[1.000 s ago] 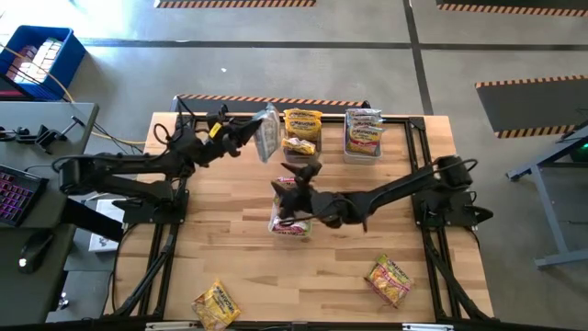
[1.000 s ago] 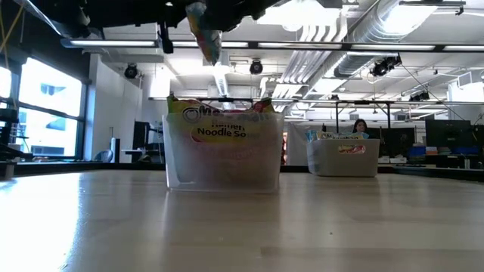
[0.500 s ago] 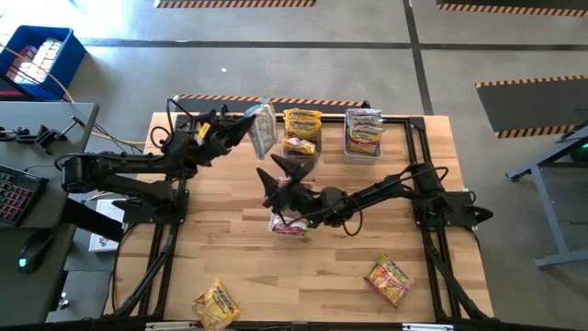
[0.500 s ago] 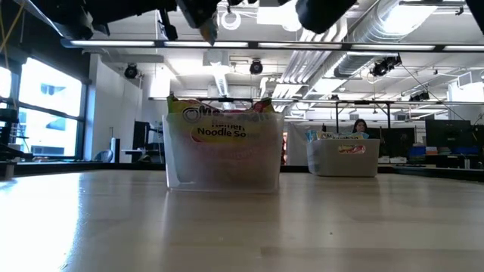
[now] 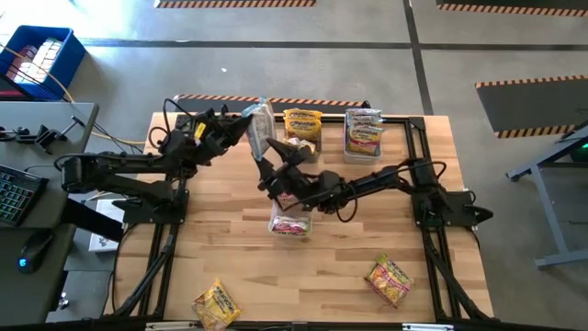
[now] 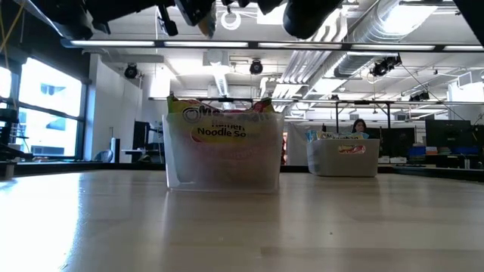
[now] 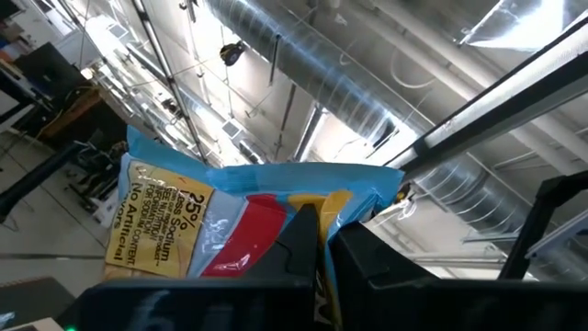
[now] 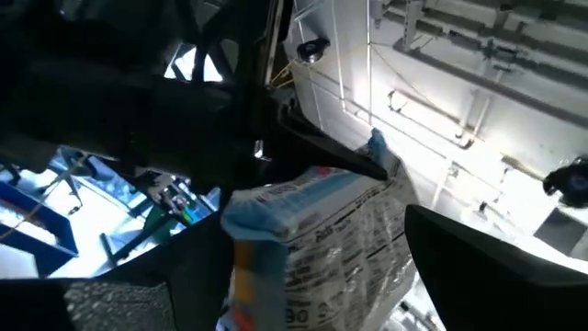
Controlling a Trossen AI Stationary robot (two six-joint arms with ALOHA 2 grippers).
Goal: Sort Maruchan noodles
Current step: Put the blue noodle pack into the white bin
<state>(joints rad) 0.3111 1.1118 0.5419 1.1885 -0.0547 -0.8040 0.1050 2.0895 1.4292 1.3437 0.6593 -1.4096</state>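
My left gripper (image 5: 246, 130) is raised above the table's far left part and shut on a silvery-blue noodle packet (image 5: 260, 129) with red and yellow print (image 7: 230, 221). My right gripper (image 5: 266, 165) is open and raised just beside that packet on its near side. In the right wrist view its fingers (image 8: 478, 267) stand on either side of the packet (image 8: 322, 230), apart from it. In the low view only the packet's lower end (image 6: 206, 17) shows, at the top edge. Two yellow packets lie flat on the table, near left (image 5: 216, 304) and near right (image 5: 390, 279). My left gripper pinches the silvery-blue packet between its two fingers at one edge (image 7: 323, 213). The fingers come slanting upward from the table's left side. The packet is lifted clear of the table and stands on edge beyond the fingertips.
A clear bin with yellow packets (image 5: 301, 131) and another with silvery ones (image 5: 364, 134) stand at the far edge. A third bin with pink packets (image 5: 290, 222) sits mid-table under my right arm; it stands near the middle of the low view (image 6: 223, 147). A person sits far behind (image 6: 358, 127).
My right gripper has risen from over the mid-table bin and moved toward the far left, turning to face the held packet. My left gripper has lifted the packet higher and drawn it slightly toward the table's left.
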